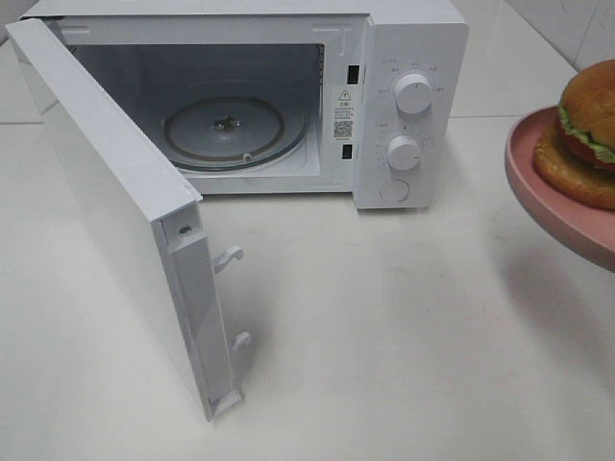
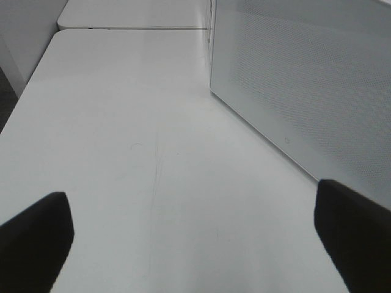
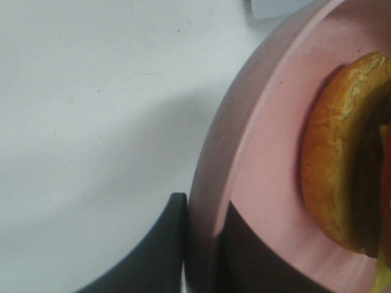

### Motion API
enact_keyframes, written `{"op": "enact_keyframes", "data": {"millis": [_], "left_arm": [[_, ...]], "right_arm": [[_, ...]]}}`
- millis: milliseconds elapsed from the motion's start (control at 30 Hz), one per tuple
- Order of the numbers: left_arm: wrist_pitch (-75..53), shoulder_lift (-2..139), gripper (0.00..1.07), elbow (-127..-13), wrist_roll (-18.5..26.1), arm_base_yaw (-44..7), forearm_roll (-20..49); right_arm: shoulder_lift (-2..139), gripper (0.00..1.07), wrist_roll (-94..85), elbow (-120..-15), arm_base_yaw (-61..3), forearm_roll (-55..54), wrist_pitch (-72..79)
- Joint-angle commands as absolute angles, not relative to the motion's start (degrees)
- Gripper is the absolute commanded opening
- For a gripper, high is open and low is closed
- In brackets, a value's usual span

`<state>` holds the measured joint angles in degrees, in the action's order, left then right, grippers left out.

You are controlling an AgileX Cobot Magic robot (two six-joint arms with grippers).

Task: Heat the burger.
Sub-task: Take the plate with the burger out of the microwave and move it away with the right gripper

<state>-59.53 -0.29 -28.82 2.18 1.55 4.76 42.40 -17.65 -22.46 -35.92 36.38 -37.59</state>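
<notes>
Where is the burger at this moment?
In the exterior high view the burger sits on the pink plate at the far right edge, lifted above the table, right of the open microwave.

Right gripper [image 3: 198, 244] clamped on rim of pink plate [image 3: 256, 159], one dark finger under rim, other on upper face. Burger [image 3: 339, 165] lies on plate, golden-brown bun facing camera. White bench [image 3: 91, 122] below, plate's shadow across it.
</notes>
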Motion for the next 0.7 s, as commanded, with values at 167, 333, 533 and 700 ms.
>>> {"op": "enact_keyframes", "data": {"millis": [167, 333, 533, 700], "left_arm": [[-59.47, -1.32, 1.00, -28.59, 2.18, 1.20, 4.64], [-59.47, -1.32, 1.00, -28.59, 2.18, 1.20, 4.64], [-59.47, -1.32, 1.00, -28.59, 2.18, 1.20, 4.64], [-59.47, -1.32, 1.00, -28.59, 2.18, 1.20, 4.64]], "right_arm": [[46.64, 0.01, -2.75, -23.03, -35.52, 44.92, -38.56], [51.80, 0.01, 7.10, -23.03, -35.52, 48.99, -40.11], [57.18, 0.01, 20.80, -23.03, -35.52, 53.63, -41.20], [64.11, 0.01, 31.40, -23.26, -35.52, 56.67, -43.66]]}}
